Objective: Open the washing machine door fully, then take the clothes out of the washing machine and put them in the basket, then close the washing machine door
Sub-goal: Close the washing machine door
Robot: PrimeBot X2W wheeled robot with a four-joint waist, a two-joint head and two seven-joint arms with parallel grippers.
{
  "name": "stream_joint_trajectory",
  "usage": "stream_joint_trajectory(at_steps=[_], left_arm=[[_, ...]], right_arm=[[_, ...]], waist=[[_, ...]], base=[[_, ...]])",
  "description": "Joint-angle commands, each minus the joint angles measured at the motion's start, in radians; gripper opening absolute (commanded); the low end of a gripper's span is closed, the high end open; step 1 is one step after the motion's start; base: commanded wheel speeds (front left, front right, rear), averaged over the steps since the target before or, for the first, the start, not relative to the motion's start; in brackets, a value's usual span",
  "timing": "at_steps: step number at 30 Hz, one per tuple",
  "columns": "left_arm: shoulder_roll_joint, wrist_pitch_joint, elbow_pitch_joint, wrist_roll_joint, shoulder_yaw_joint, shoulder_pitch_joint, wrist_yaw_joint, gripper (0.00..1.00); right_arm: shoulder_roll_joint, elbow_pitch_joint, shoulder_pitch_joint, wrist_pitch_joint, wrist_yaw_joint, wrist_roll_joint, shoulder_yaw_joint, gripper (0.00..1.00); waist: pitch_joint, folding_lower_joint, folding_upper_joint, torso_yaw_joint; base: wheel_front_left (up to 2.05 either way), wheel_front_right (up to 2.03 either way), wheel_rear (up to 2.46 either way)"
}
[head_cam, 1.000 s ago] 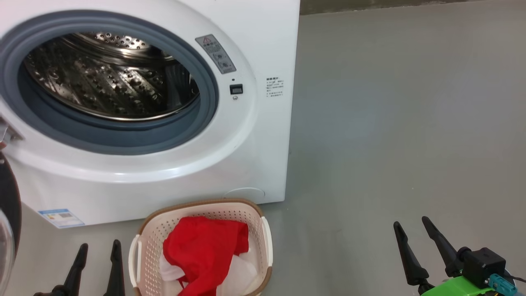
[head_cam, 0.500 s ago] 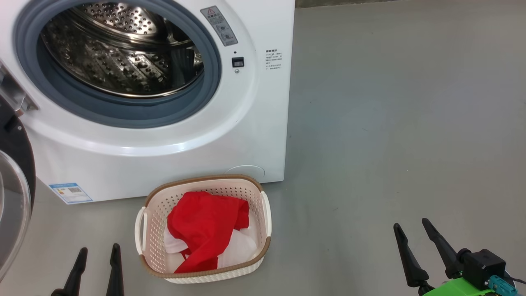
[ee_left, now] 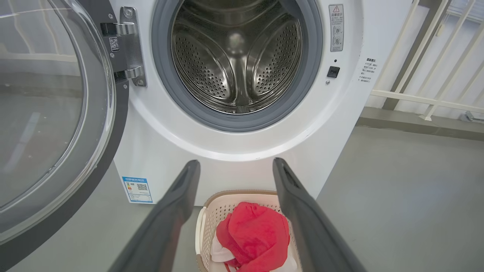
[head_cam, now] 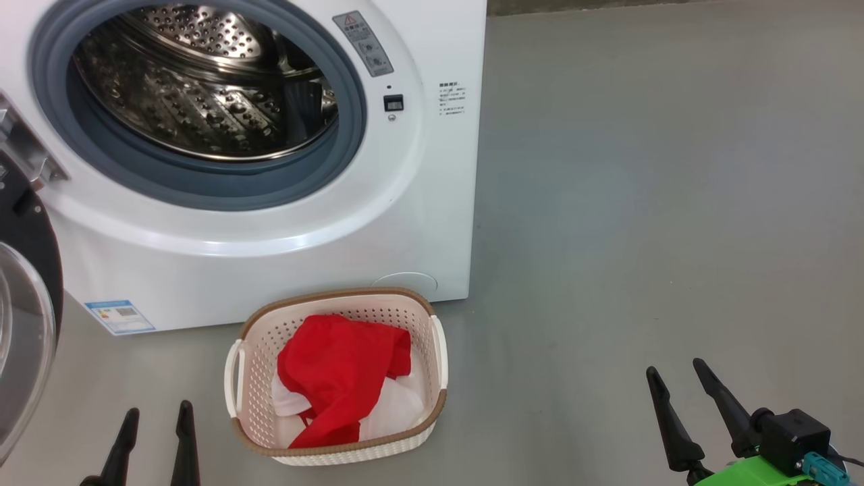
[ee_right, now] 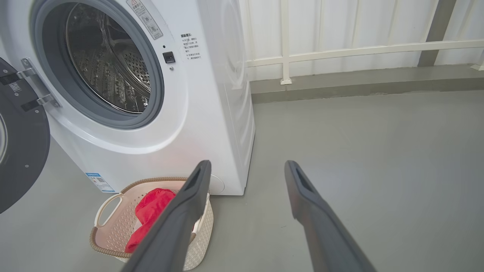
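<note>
The washing machine (head_cam: 418,202) stands with its steel drum (head_cam: 202,88) bare of fabric. The washing machine door (head_cam: 27,324) hangs swung wide at the left, also seen as the door (ee_left: 56,113) in the left wrist view. In front, on the floor, the basket (head_cam: 337,295) holds the red and white clothes (head_cam: 337,378). My left gripper (head_cam: 156,408) is open and empty, just left of the basket. Far off to the right, my right gripper (head_cam: 675,366) is open and empty above bare floor.
Grey floor (head_cam: 641,202) stretches to the right of the machine. A white railing (ee_right: 340,53) on a low kerb runs behind it. The open door takes up the room left of the machine.
The head camera has shifted, so the machine and basket sit higher in the picture. The clothes lie the same in the basket, and both grippers stay open.
</note>
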Motion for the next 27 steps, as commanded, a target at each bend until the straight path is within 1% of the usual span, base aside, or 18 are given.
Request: stream_joint_trajectory(at_steps=[1, 5, 9, 20, 21, 27], left_arm=[[0.009, -0.005, -0.019, 0.007, 0.038, -0.019, -0.003, 1.00], [0.004, -0.005, -0.021, 0.006, 0.043, -0.017, -0.003, 1.00], [-0.004, -0.005, -0.020, 0.005, 0.054, -0.013, -0.003, 1.00], [-0.020, -0.005, -0.006, -0.005, 0.080, 0.017, -0.003, 1.00], [-0.020, -0.005, -0.006, -0.005, 0.080, 0.017, -0.003, 1.00], [-0.022, -0.005, -0.002, -0.014, 0.075, 0.029, 0.000, 1.00]], right_arm=[[-0.011, -0.024, -0.007, -0.005, 0.002, 0.001, 0.021, 1.00], [-0.015, -0.023, -0.003, -0.005, 0.002, 0.001, 0.021, 1.00], [-0.020, -0.019, -0.007, -0.005, 0.002, 0.003, 0.033, 1.00], [-0.044, 0.008, -0.046, -0.005, 0.002, 0.013, 0.107, 1.00], [-0.044, 0.008, -0.046, -0.005, 0.002, 0.013, 0.107, 1.00], [-0.048, 0.020, -0.065, -0.005, 0.002, 0.022, 0.134, 1.00]], waist=[[-0.001, 0.0000, 0.0000, 0.006], [-0.005, 0.0000, 0.0000, 0.039], [-0.011, 0.0000, 0.0000, 0.092], [-0.029, 0.0000, 0.0000, 0.284], [-0.029, 0.0000, 0.0000, 0.284], [-0.039, 0.0000, 0.0000, 0.394]], base=[[0.00, 0.00, 0.00], [0.00, 0.00, 0.00], [0.00, 0.00, 0.00], [0.00, 0.00, 0.00], [0.00, 0.00, 0.00], [0.00, 0.00, 0.00]])
